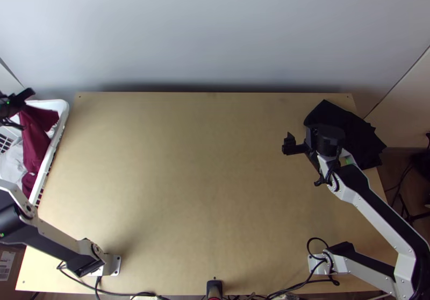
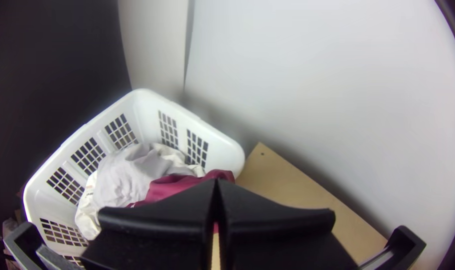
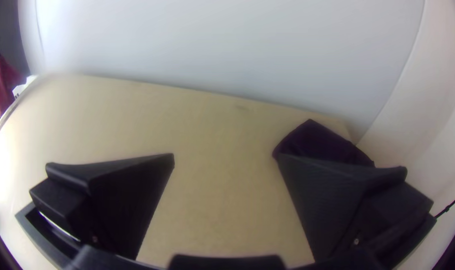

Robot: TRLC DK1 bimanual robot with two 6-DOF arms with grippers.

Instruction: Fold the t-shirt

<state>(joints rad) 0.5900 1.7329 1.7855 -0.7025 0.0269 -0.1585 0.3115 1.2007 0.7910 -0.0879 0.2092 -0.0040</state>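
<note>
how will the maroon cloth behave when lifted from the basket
The maroon cloth should be floppy, since it droops in folds below the left gripper. Its lower end lies beside white cloth in the basket, so it might drag some along.

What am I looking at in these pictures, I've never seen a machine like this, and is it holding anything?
These are two robot arms, left and right, fixed at a wooden table. The top view looks steeply down from a camera above the near edge. The other two views come from a camera on each arm's wrist.

The left claw is closed on a red cloth, which hangs over a white basket beside the table. Pale cloths lie inside the basket. The right claw is open and holds nothing. Near it, a black cloth lies at the table's far right corner, partly over the edge.
</note>
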